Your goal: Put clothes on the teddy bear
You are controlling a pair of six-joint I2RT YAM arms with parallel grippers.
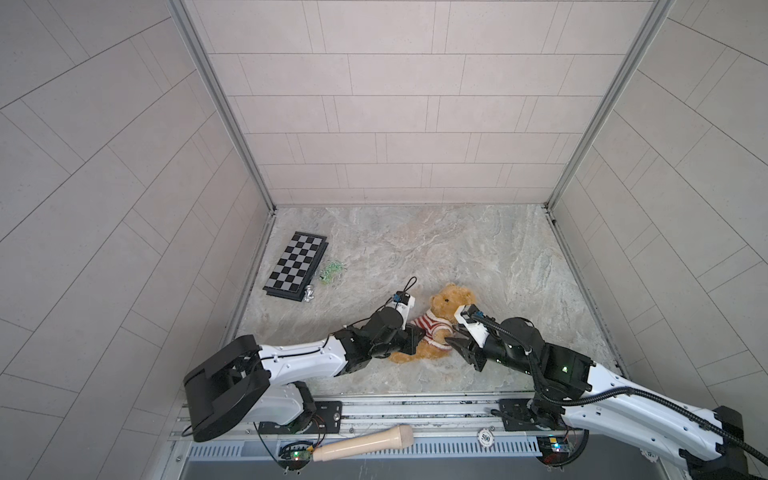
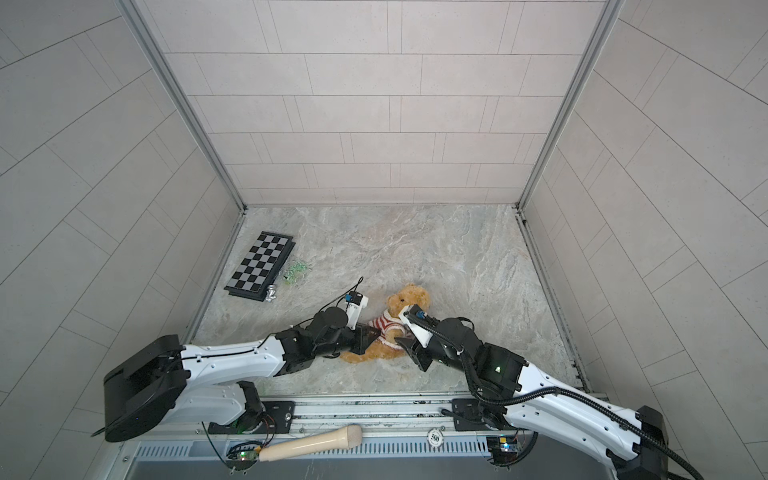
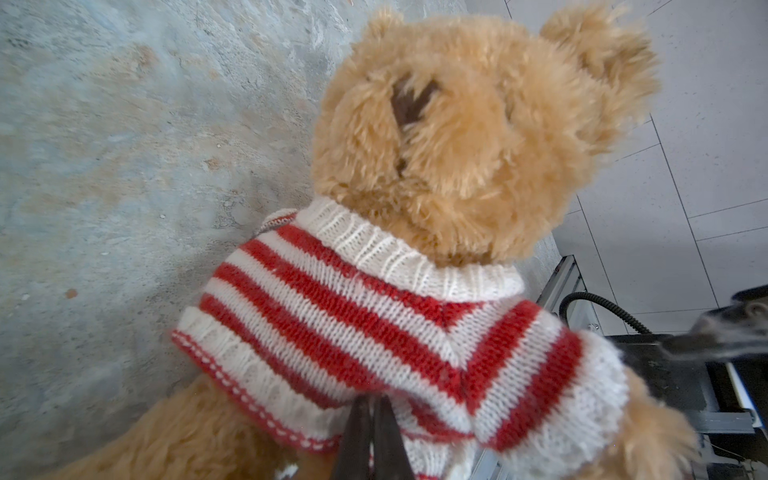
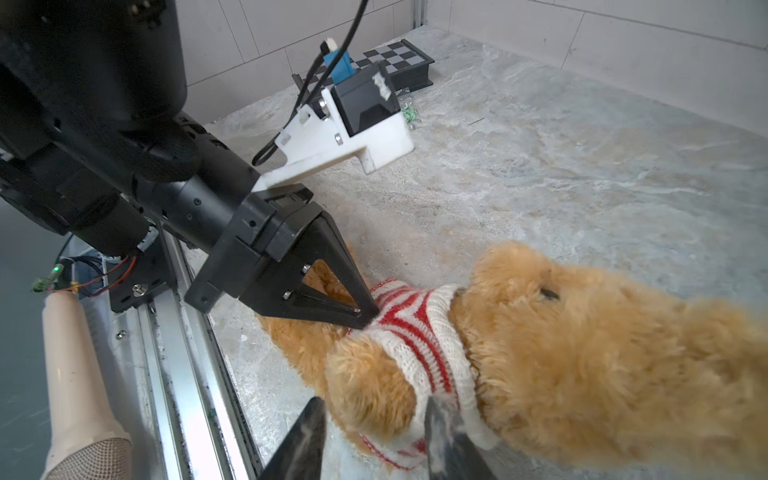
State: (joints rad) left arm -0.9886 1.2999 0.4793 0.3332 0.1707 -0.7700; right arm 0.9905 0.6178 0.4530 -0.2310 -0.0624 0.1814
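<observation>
Writing you can read comes down to "500" on a round white chip [image 1: 485, 436] on the front rail, far from the chessboard [image 1: 297, 266]. The white marks on the black camera box [image 4: 365, 104] at the left wrist are too blurred to read.

You find the teddy bear [image 1: 451, 299] lying face up on the stone-look table [image 1: 457, 249]. It is well apart from the chessboard, out past that board's near right corner toward the front rail. It wears a red-and-white striped sweater [image 3: 353, 316]. The white ribbed collar sits round its neck, and fur shows below the hem.

Your left gripper [image 3: 370, 432] has its jaws pressed together on the sweater's hem, pinching the knit. The right wrist view shows the same tips touching the striped fabric. Your right gripper [image 4: 374, 401] stands with its jaws parted, one finger on each side of the bear's sleeved arm. The finger by the white cuff overlaps it, and the other stands clear of the fur.

A beige microphone [image 1: 361, 444] lies near the chip, also far from the chessboard. A silver chess piece [image 1: 308, 294] sits just beside the chessboard's near edge, and small green bits [image 1: 330, 272] lie just beside its right edge.
</observation>
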